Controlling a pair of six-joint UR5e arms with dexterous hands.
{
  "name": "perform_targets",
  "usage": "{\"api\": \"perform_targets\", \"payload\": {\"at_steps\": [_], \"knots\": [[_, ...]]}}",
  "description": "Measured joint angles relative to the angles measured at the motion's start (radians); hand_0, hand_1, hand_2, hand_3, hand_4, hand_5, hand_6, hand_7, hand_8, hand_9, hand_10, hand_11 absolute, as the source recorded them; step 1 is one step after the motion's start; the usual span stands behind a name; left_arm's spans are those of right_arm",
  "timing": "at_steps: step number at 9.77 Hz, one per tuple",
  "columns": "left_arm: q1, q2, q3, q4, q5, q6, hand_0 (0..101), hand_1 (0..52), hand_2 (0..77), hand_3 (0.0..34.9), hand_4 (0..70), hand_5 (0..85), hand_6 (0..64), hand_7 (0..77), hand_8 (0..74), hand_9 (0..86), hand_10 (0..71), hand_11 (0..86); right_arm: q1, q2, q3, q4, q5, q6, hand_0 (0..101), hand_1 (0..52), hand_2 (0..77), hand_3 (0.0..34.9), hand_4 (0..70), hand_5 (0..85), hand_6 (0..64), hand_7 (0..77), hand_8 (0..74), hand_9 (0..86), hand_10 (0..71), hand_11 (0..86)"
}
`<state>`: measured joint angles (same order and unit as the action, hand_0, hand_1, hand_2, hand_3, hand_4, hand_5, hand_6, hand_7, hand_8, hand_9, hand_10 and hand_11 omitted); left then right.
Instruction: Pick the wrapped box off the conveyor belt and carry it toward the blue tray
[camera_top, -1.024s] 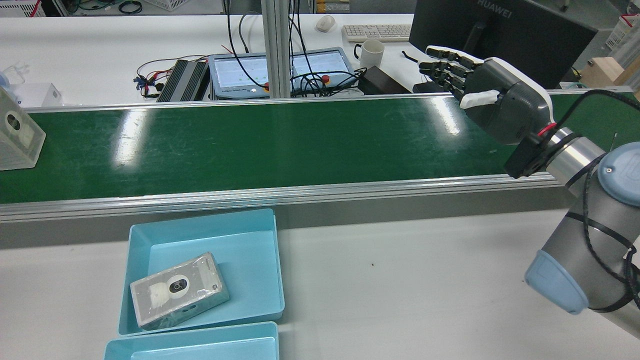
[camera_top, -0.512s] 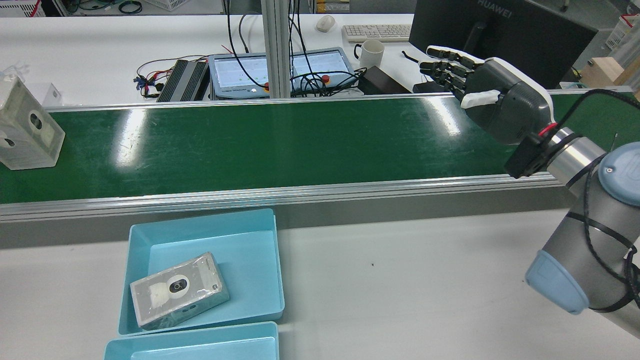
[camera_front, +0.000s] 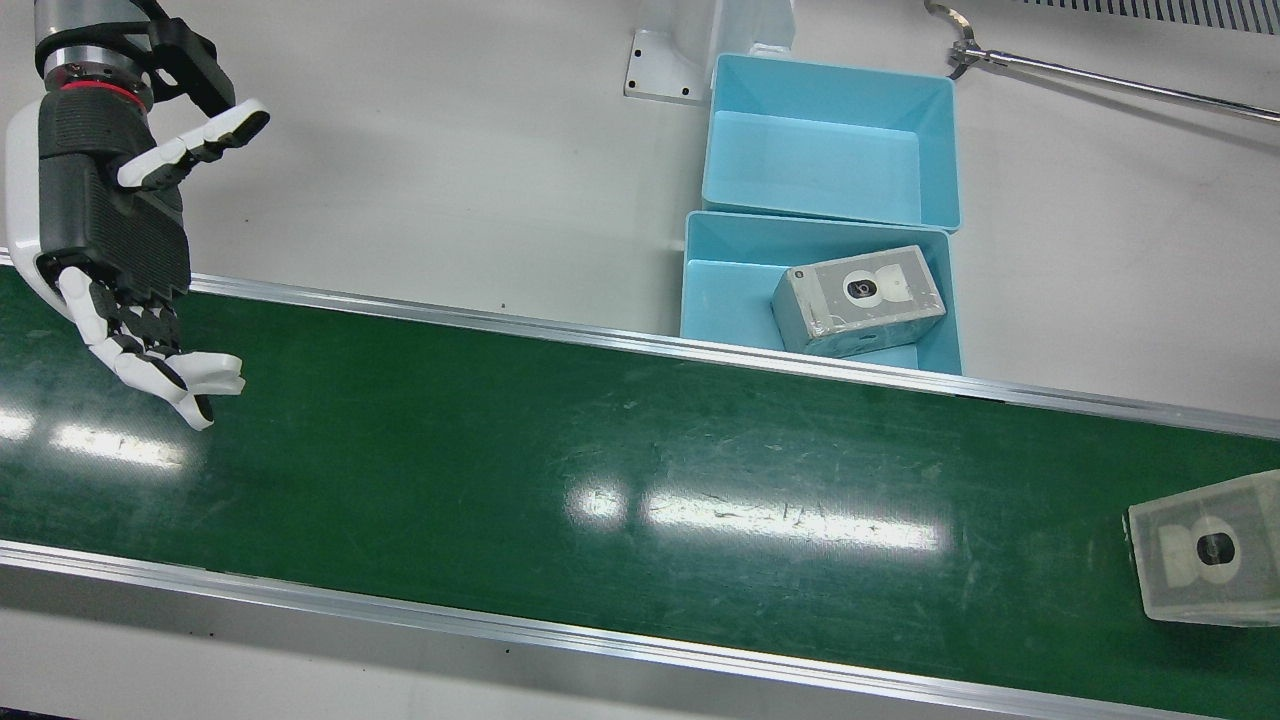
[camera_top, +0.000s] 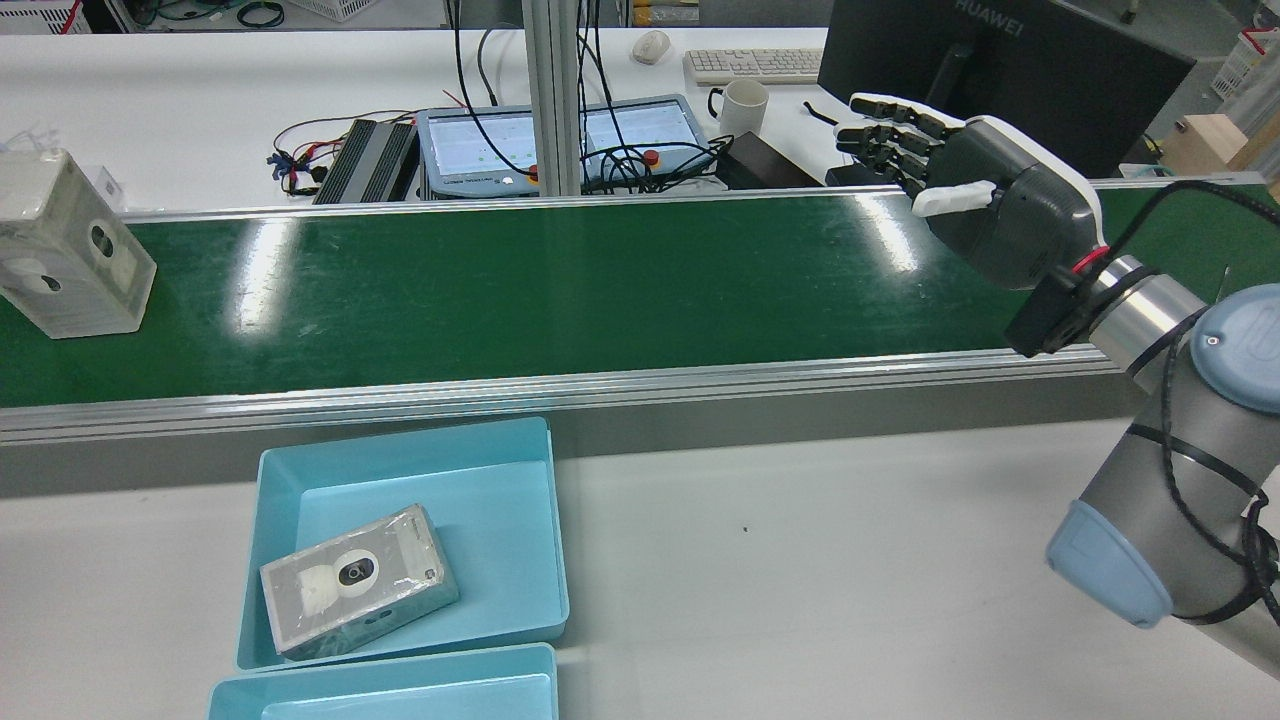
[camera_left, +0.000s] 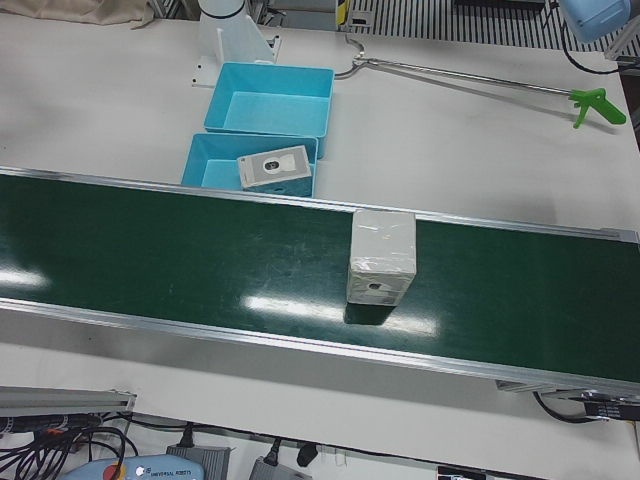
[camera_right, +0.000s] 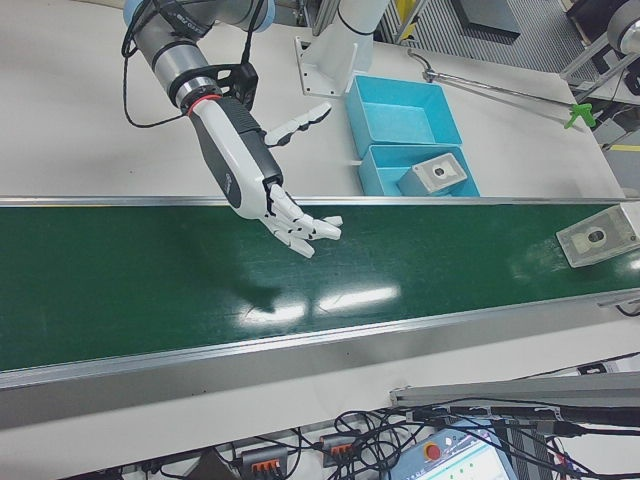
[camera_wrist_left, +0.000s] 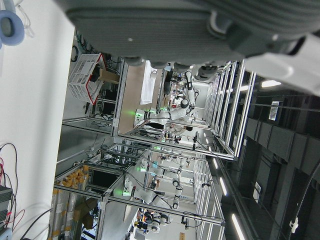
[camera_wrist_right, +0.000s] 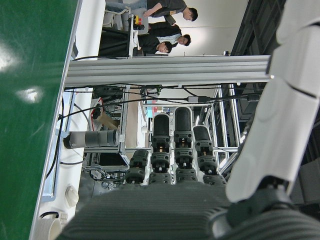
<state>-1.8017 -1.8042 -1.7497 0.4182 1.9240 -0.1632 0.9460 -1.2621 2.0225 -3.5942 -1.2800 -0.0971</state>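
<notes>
Right hand (camera_top: 985, 195) open, empty, poised over belt (camera_top: 560, 290), likely waiting to intercept. Box (camera_top: 70, 245) upright on belt, well apart from hand, at far end. Tray (camera_top: 300, 480) just beside belt. Left hand's state: open; whether raised, cannot tell.

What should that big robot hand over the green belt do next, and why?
Probably wait, open, above the belt. The right hand hangs empty at one end of the conveyor belt, while the wrapped box stands at the far end, well out of its grasp. Reaching would likely make sense only once the two are close.
</notes>
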Motion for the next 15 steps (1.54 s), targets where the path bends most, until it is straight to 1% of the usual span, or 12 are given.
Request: {"api": "perform_targets", "payload": {"at_steps": [1,2,3,4,5,6,7,8,10,11,12,15], "knots": [[0.000,0.000,0.000,0.000,0.000,0.000,0,0.0,0.5,0.0,0.0,1.1,0.5,0.5,0.5,0.5,0.5,0.5,-0.004,0.017,-0.030,0.036,-0.001,0.000,44,7.1,4.4,0.0,8.7,17.5,12.0,26.7,18.0,23.5,8.7,12.5],[0.000,0.000,0.000,0.000,0.000,0.000,0,0.0,1.1,0.0,0.0,1.1,0.5,0.5,0.5,0.0,0.0,0.5,-0.010,0.027,-0.066,0.093,-0.002,0.001,43,4.9,9.3,0.0,21.3,22.4,21.8,42.5,21.8,30.0,9.3,13.6],[0.000,0.000,0.000,0.000,0.000,0.000,0,0.0,1.1,0.0,0.0,1.1,0.5,0.5,0.5,0.0,0.0,0.5,-0.022,0.032,-0.093,0.146,-0.003,0.002,41,4.4,14.2,0.0,28.4,28.4,27.8,49.1,32.2,43.1,13.1,18.5],[0.000,0.000,0.000,0.000,0.000,0.000,0,0.0,1.1,0.0,0.0,1.1,0.5,0.5,0.5,0.0,0.5,0.5,-0.035,0.035,-0.111,0.183,-0.004,0.001,41,4.4,14.2,0.0,28.4,28.4,27.8,49.1,32.2,43.1,13.1,18.5],[0.000,0.000,0.000,0.000,0.000,0.000,0,0.0,1.1,0.0,0.0,1.1,0.5,0.5,0.5,0.0,0.5,0.5,-0.043,0.037,-0.123,0.202,-0.003,0.000,41,4.4,15.3,0.0,31.1,28.9,29.5,52.9,32.2,43.1,13.1,19.1],[0.000,0.000,0.000,0.000,0.000,0.000,0,0.0,1.1,0.0,0.0,1.1,0.5,0.5,0.5,0.0,0.5,0.5,-0.048,0.040,-0.131,0.211,-0.002,0.000,45,7.6,14.7,0.0,25.6,26.2,25.1,46.4,28.4,37.6,10.9,16.4],[0.000,0.000,0.000,0.000,0.000,0.000,0,0.0,0.5,0.0,0.0,1.1,0.5,0.5,0.5,0.0,0.5,0.5,-0.052,0.042,-0.135,0.214,-0.001,-0.001,45,7.6,14.7,0.0,25.6,26.2,25.1,46.4,28.4,37.6,10.9,16.4],[0.000,0.000,0.000,0.000,0.000,0.000,0,0.0,0.5,0.0,0.0,1.1,0.5,0.5,0.5,0.5,0.5,0.5,-0.060,0.045,-0.137,0.215,0.000,-0.002,45,9.3,13.6,0.0,25.1,25.6,22.9,45.3,27.3,35.5,8.7,16.4],[0.000,0.000,0.000,0.000,0.000,0.000,0,0.0,1.1,0.0,0.0,1.1,0.5,0.5,0.5,0.0,0.0,0.5,-0.075,0.049,-0.138,0.215,0.004,-0.006,45,9.3,14.2,0.0,22.9,26.2,22.9,44.7,27.3,35.5,10.4,14.2],[0.000,0.000,0.000,0.000,0.000,0.000,0,0.0,1.1,0.0,0.0,1.1,0.5,0.5,0.5,0.0,0.0,0.5,-0.079,0.049,-0.139,0.215,0.005,-0.008,45,8.2,13.1,0.0,22.9,25.6,22.9,41.5,26.2,34.9,9.8,13.6],[0.000,0.000,0.000,0.000,0.000,0.000,0,0.0,1.1,0.0,0.0,1.1,0.5,0.5,0.5,0.0,0.0,0.5,-0.081,0.050,-0.139,0.215,0.006,-0.009,45,8.2,13.1,0.0,22.9,25.6,22.4,43.6,26.2,34.9,9.8,13.6],[0.000,0.000,0.000,0.000,0.000,0.000,0,0.0,1.1,0.0,0.0,1.1,0.5,0.5,0.5,0.0,0.0,0.5,-0.083,0.051,-0.139,0.215,0.007,-0.011,45,8.2,13.1,0.0,22.9,25.6,22.4,43.6,26.2,34.9,9.8,13.6]]}}
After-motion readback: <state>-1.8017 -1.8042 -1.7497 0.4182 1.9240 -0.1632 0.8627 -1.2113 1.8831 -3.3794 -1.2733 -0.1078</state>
